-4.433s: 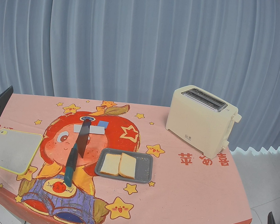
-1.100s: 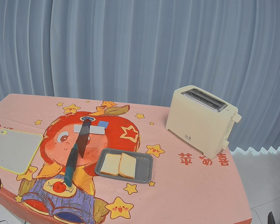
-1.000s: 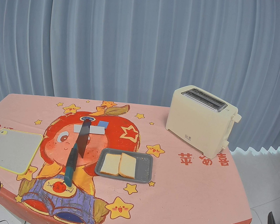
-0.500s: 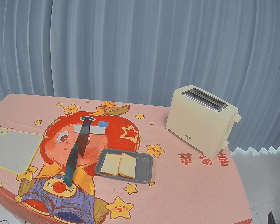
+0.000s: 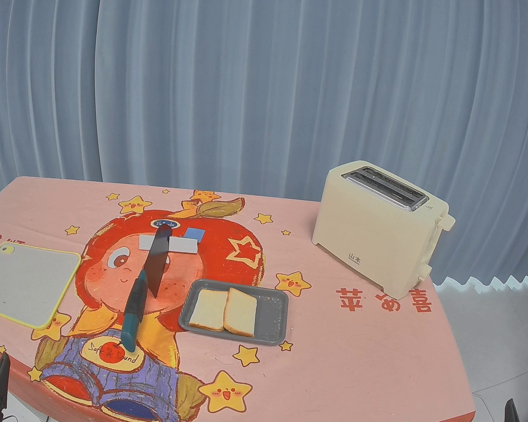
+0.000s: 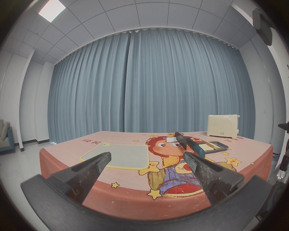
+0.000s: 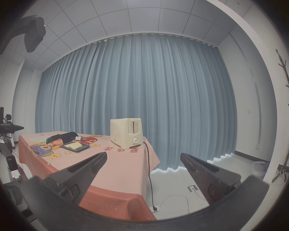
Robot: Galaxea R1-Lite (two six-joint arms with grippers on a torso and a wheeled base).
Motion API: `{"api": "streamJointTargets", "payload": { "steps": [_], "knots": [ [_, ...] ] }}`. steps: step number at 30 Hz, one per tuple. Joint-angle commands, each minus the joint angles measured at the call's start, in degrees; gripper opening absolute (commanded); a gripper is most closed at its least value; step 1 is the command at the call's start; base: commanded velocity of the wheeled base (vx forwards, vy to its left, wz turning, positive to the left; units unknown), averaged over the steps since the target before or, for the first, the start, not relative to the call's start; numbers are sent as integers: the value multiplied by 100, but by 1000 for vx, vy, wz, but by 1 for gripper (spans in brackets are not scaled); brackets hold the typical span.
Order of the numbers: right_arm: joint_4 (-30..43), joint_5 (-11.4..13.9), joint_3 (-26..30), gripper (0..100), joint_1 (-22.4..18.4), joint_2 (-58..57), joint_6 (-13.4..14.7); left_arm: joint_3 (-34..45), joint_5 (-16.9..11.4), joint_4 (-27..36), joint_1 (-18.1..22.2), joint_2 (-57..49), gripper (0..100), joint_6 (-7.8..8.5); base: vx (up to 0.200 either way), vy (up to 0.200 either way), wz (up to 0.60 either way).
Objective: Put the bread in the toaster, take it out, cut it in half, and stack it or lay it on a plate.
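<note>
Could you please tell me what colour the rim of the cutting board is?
The cutting board has a yellow rim; the head view shows it best.

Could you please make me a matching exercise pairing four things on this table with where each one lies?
Things:
1. toaster
2. cutting board
3. knife
4. bread

Places:
a. on the grey tray
b. at the left edge of the table
c. at the far right of the table
d. between the cutting board and the grey tray

Pairs: 1-c, 2-b, 3-d, 4-a
</note>
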Motion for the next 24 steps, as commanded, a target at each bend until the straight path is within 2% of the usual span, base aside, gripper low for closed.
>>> {"api": "streamJointTargets", "payload": {
  "steps": [1, 14, 21, 24],
  "knots": [
    [-4, 2, 99, 100, 2, -93, -1, 105, 3, 27, -2, 0, 100, 2, 0, 0, 0],
    [-4, 2, 99, 100, 2, -93, -1, 105, 3, 106, -2, 0, 100, 2, 0, 0, 0],
    [-4, 2, 99, 100, 2, -93, -1, 105, -6, 141, -2, 0, 100, 90, 0, 0, 0],
    [-4, 2, 99, 100, 2, -93, -1, 105, -225, 141, -11, 0, 100, 55, 0, 0, 0]
  ]
}}
